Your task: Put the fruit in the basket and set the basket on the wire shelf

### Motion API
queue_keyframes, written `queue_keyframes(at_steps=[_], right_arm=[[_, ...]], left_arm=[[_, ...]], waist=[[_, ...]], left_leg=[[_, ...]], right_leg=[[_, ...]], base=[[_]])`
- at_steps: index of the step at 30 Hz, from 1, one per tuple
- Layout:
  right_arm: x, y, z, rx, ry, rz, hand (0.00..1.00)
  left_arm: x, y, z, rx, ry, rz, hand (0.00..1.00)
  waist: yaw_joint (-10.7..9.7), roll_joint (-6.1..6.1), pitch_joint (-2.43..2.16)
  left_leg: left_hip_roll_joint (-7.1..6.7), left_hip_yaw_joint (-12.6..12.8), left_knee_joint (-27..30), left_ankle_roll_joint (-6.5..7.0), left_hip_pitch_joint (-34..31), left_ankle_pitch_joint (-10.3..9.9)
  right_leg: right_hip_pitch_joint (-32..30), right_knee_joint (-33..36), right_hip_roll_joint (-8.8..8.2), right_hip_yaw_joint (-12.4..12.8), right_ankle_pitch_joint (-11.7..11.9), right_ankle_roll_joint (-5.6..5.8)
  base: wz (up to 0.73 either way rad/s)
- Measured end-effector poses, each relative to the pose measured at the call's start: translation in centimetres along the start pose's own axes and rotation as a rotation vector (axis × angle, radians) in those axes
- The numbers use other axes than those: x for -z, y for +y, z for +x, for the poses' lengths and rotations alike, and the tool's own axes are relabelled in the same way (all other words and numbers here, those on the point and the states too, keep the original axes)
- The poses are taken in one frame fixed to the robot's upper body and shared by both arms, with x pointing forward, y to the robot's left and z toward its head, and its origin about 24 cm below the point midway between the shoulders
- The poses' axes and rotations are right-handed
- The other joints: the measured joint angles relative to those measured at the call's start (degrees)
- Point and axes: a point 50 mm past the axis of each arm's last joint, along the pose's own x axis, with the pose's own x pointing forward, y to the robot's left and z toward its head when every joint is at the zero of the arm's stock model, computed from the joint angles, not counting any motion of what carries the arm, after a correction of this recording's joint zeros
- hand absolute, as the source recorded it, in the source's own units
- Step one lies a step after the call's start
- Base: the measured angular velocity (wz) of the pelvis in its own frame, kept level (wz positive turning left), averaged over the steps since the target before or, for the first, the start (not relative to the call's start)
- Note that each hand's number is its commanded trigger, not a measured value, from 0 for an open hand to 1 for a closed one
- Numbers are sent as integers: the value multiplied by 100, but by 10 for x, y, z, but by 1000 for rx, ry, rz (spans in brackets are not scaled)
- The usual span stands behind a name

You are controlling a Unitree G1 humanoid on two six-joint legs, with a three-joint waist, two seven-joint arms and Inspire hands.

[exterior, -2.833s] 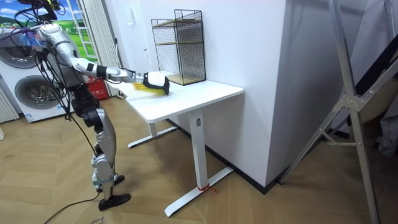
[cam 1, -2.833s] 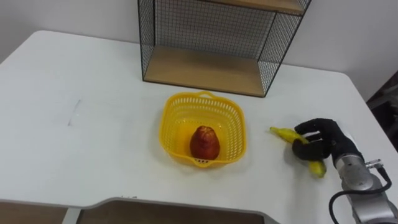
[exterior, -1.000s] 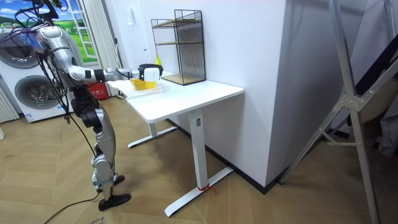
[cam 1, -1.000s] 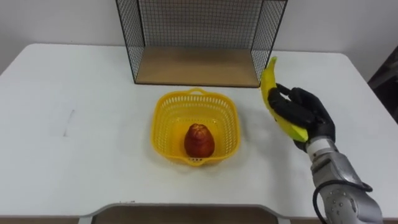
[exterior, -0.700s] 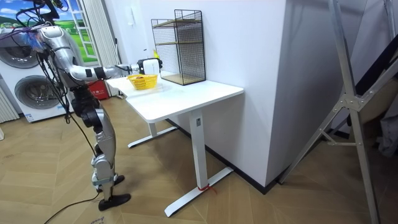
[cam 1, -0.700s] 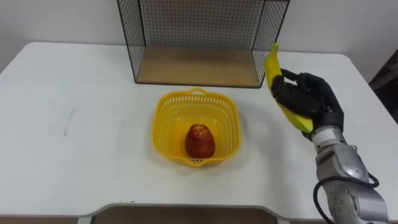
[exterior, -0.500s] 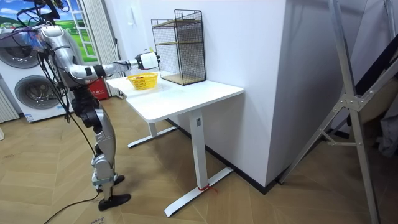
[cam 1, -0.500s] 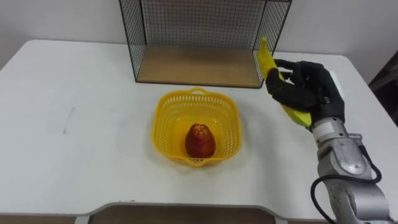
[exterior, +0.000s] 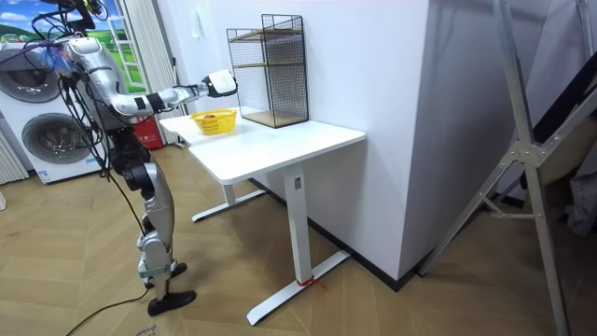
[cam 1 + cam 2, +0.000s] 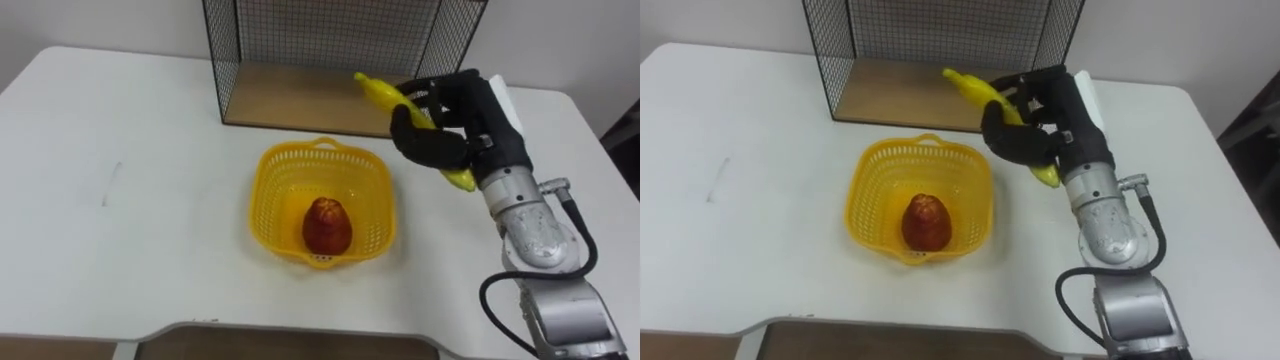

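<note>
Table is running white across the near ground, its front edge sitting closest to the camera. The right forearm is coming in from the lower right and reaching up over the tabletop.

Basket, yellow plastic lattice, is sitting upright on the table near the middle. One red fruit is lying inside it, toward the near wall, stem end up.

Just past the basket's far right corner, the right hand is hanging in the air, fingers and thumb curling tight around a banana. The banana is lying tilted across the palm: the long end is poking out to the left and upward, the short end is showing below the hand on the right. It is sitting outside the basket, clear of the rim, and is showing against the front right corner of the shelf. Whether it is hanging over the basket or beyond it cannot be told.

Shelf, black wire mesh with a wooden floor board, is standing on the table behind the basket, open side facing the robot. Its lower board is carrying nothing.

In the room view the robot is standing upright at the table's end on that view's left, right arm stretching out level over the basket toward the shelf. Washing machines are standing behind it.
</note>
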Motion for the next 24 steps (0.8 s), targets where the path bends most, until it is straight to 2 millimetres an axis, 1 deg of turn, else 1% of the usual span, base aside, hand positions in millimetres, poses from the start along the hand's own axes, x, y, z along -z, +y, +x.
queue_keyframes(at_steps=[3, 6, 7, 8, 9, 13, 15, 19, 24], right_arm=[[-3, 2, 2, -23, -11, -38, 100], [-3, 5, 3, -37, -13, -68, 100], [-4, 8, 3, -53, -15, -80, 76], [-4, 10, 3, -65, -16, -83, 5], [-4, 15, 2, -91, -17, -87, 0], [-5, 28, 2, -162, -18, -86, 0], [-5, 32, 1, -187, -12, -85, 0], [-4, 35, 1, -215, -1, -85, 0], [-3, 36, 1, -224, 3, -85, 0]], left_arm=[[0, 0, 0, 2, 0, 4, 0], [-2, 0, 0, 3, -7, 11, 0], [-3, 0, 1, 2, -10, 13, 0], [-4, 0, 1, 2, -12, 13, 0], [-6, 1, 1, 0, -17, 13, 0], [-11, 3, 2, -6, -32, 13, 0], [-12, 3, 2, -7, -35, 13, 0], [-13, 5, 2, -11, -37, 15, 0], [-15, 6, 2, -11, -43, 29, 0]], waist=[[44, -1, -1], [130, 1, 0], [151, -1, -1], [151, -2, 0], [150, -2, 1], [171, -22, 26], [171, -36, 30], [173, -75, 31], [166, -73, 36]], left_leg=[[1, -2, 17, 0, -43, 0], [-1, 7, 24, 0, -43, 0], [-1, 7, 26, 0, -50, 0], [-1, 6, 26, 0, -52, 0], [-1, 6, 26, 0, -56, 0], [0, 5, 17, 0, -63, 0], [0, 3, 12, 0, -65, 0], [-2, -1, -11, 0, -64, 0], [-3, -5, -10, 0, -61, 0]], right_leg=[[-26, 0, 0, -25, 0, 0], [-37, 1, 1, 40, 0, 0], [-47, 1, 2, 47, 0, 0], [-49, 1, 1, 43, 0, 0], [-54, 1, 0, 42, 0, 0], [-53, 2, 2, 43, 0, 0], [-54, 3, 2, 41, 0, 0], [-61, 4, 5, 38, 0, 0], [-60, 1, 4, 56, 0, 0]], base=[[1], [-3], [0], [0], [0], [0], [0], [0], [0]])
